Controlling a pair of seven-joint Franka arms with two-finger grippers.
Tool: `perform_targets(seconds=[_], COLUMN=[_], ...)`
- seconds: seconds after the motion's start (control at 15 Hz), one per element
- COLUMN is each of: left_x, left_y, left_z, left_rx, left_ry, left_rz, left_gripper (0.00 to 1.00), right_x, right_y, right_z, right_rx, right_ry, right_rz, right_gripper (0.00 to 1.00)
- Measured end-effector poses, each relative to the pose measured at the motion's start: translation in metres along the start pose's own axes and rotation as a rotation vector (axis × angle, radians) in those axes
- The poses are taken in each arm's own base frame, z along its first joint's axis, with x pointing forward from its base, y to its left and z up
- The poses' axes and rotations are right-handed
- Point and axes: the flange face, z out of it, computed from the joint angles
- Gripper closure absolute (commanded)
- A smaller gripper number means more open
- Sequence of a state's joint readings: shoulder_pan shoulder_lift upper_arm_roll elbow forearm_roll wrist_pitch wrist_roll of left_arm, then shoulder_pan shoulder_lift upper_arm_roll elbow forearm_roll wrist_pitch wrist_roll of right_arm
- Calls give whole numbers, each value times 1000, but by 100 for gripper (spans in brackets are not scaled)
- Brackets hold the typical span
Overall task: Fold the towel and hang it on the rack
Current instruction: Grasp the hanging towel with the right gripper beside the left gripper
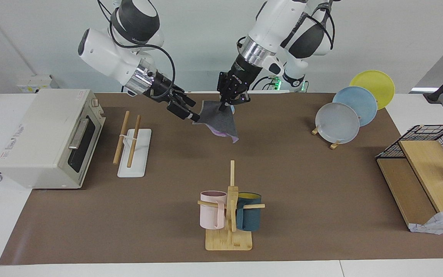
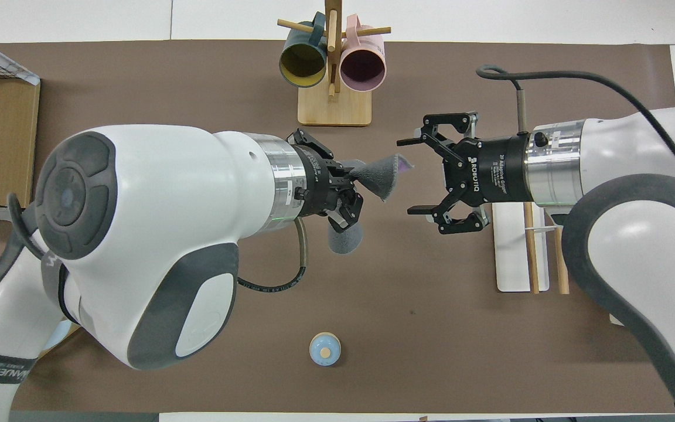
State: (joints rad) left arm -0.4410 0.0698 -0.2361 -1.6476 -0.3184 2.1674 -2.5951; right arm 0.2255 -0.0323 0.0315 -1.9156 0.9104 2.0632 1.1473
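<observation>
Hanging at upper centre of the facing view, the towel (image 1: 218,122) is pinched by its top edge in the left gripper (image 1: 224,106), clear of the brown mat (image 1: 302,184). Right gripper (image 1: 190,111), fingers spread, reaches its free corner. Rack (image 1: 133,148) lies mid-left, bare. Mug tree (image 1: 230,215), lower centre, carries two mugs.

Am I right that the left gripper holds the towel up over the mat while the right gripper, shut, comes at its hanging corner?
Not quite: the right gripper is open, as the overhead view shows. The left gripper does hold the towel up.
</observation>
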Motion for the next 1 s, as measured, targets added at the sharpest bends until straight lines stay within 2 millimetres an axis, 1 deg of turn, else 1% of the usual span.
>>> perform_targets(seconds=[0.13, 0.33, 0.47, 0.6, 0.73, 0.8, 1.0], left_x=[0, 0, 0, 0, 0, 0, 0], left_y=[0, 0, 0, 0, 0, 0, 0], left_z=[0, 0, 0, -1, -1, -1, -1], left_rx=[0, -1, -1, -1, -1, -1, -1], left_ry=[0, 0, 0, 0, 0, 0, 0], left_rz=[0, 0, 0, 0, -2, -2, -3], left_gripper=[100, 100, 100, 100, 100, 100, 100], right_x=[-1, -6, -9, -13, -13, -12, -7], right_y=[2, 11, 14, 13, 12, 11, 6], right_z=[9, 31, 38, 43, 44, 44, 37], right_rx=[9, 1, 5, 25, 44, 54, 97], right_ry=[1, 12, 19, 30, 38, 33, -4], right_rz=[5, 0, -6, -14, -14, -5, -4], right_gripper=[0, 0, 0, 37, 97, 100, 100])
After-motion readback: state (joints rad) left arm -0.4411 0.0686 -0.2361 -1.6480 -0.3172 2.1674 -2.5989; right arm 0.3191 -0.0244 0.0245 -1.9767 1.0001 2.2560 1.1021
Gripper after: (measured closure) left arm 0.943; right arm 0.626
